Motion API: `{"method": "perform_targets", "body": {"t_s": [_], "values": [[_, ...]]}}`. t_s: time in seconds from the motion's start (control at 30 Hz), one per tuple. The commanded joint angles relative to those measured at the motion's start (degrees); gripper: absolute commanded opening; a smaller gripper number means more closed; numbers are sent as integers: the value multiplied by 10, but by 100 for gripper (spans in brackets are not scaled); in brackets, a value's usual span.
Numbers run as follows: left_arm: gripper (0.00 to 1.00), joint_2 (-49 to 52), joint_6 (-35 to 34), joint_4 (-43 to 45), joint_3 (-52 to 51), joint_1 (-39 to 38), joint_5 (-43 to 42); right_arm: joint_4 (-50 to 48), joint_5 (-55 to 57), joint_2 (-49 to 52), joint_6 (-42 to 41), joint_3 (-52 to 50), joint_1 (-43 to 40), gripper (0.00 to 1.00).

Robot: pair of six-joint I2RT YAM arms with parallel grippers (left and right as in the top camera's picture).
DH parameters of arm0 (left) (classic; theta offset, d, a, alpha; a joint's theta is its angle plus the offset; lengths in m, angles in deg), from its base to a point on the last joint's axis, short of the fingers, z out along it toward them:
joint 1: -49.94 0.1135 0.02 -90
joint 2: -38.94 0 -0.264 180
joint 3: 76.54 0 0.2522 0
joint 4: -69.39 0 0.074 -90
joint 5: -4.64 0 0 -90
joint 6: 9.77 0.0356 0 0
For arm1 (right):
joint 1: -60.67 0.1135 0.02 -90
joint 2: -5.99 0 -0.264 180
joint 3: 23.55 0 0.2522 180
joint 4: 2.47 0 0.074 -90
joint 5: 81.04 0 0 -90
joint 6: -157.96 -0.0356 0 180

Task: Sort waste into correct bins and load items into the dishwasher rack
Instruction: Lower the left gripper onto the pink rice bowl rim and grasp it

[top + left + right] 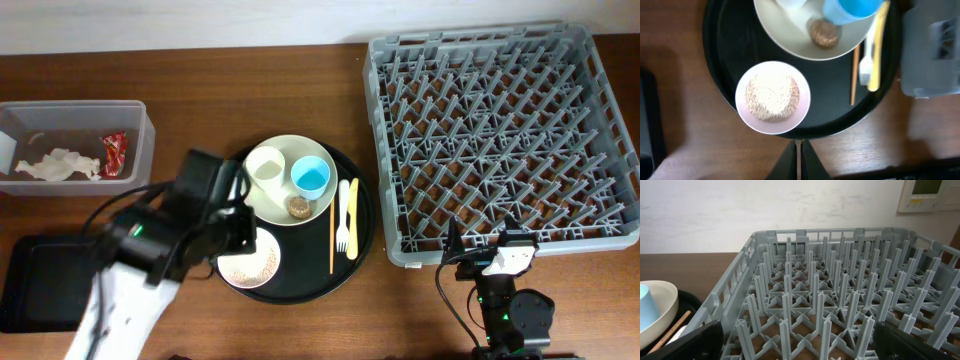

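Note:
My left gripper [800, 147] is shut on nothing and hovers above the pink bowl [772, 97] of white rice on the round black tray. Beyond the bowl, the cream plate [290, 180] carries a white cup [265, 165], a light blue cup [311, 178] and a brown lump [298, 206]. To its right lie a wooden stick [332, 235], a white fork [343, 215] and a yellow knife [352, 212]. My right gripper [805, 345] stands open at the near wall of the grey dishwasher rack [500, 140].
The clear tub [140, 130] at the left holds a crumpled napkin [55, 165] and a red wrapper [113, 152]. A shallow black tray [40, 285] lies at the front left, partly under my left arm. A white wall rises behind the rack [840, 280].

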Motion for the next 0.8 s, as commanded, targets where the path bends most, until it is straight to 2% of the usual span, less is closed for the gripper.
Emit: {"method": "perform_targets", "body": {"t_s": [0.0, 0.23, 0.3, 0.37, 0.47, 0.53, 0.77], "values": [[5, 77, -29, 1, -11, -19, 9, 3, 6, -4, -5, -3, 3, 98], [5, 207, -42, 7, -11, -93, 42, 3, 6, -4, -5, -3, 3, 98], [6, 228, -84, 14, -12, -112, 75, 3, 6, -4, -5, -3, 3, 98], [7, 240, -84, 21, -15, -127, 78, 3, 6, -4, -5, -3, 3, 99], [18, 259, -84, 34, -25, -138, 86, 3, 6, -4, -5, -3, 3, 98], [31, 263, -84, 52, -43, -138, 86, 3, 6, -4, -5, -3, 3, 98], [33, 263, -84, 150, -127, -138, 85, 3, 6, -4, -5, -3, 3, 98]]}}
